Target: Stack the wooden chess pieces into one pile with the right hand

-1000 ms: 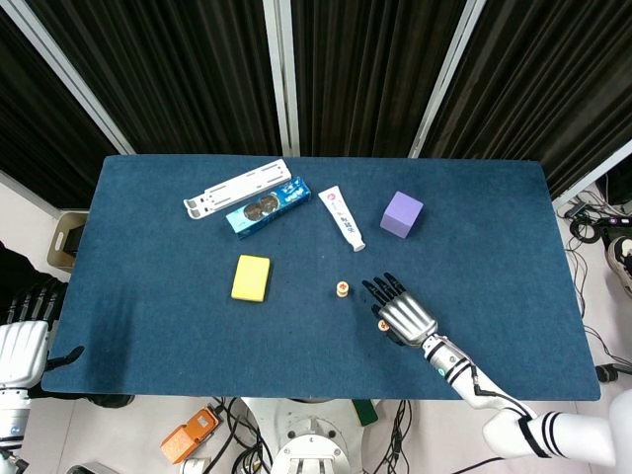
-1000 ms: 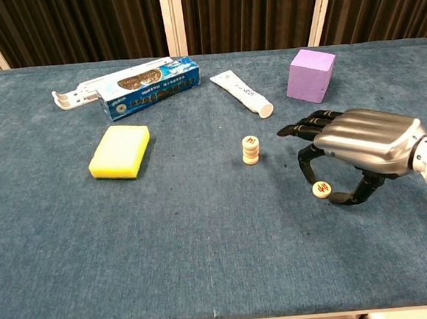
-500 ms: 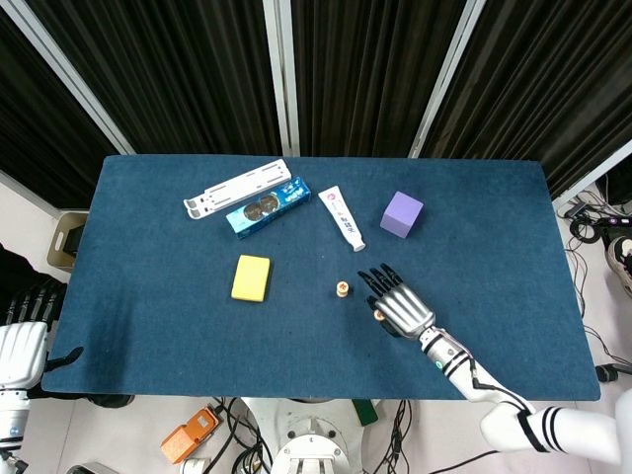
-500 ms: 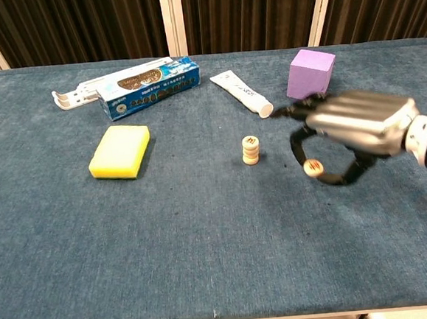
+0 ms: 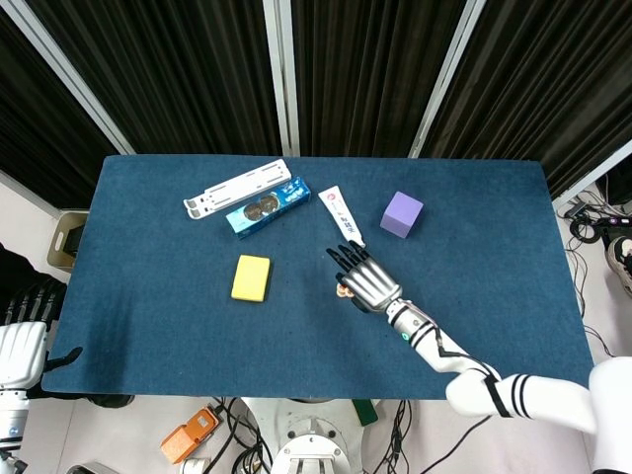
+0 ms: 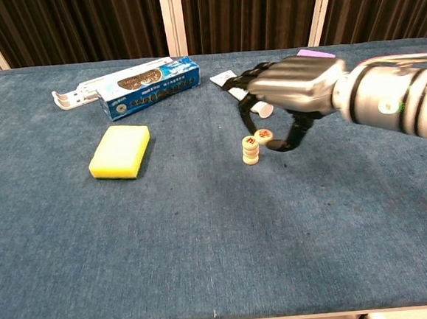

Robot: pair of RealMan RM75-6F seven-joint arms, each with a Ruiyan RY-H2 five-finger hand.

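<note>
A short pile of wooden chess pieces [image 6: 250, 151] stands mid-table; in the head view its top shows just left of the hand, beside the held piece. My right hand [image 6: 289, 85] [image 5: 364, 278] hovers just right of and above the pile, pinching a single wooden chess piece [image 6: 263, 135] between thumb and a finger. That piece hangs tilted beside the top of the pile, very close to it. My left hand [image 5: 22, 341] rests off the table at the far left edge of the head view, holding nothing, with its fingers held out straight.
A yellow sponge [image 6: 120, 150] lies left of the pile. Behind are a blue box [image 6: 143, 87], a white holder [image 6: 89, 86], a white tube [image 6: 231, 83] partly behind the hand, and a purple cube [image 5: 401, 214].
My right hand lifted the single piece off the cloth and carried it left and back, from the table's right part to beside the pile's top.
</note>
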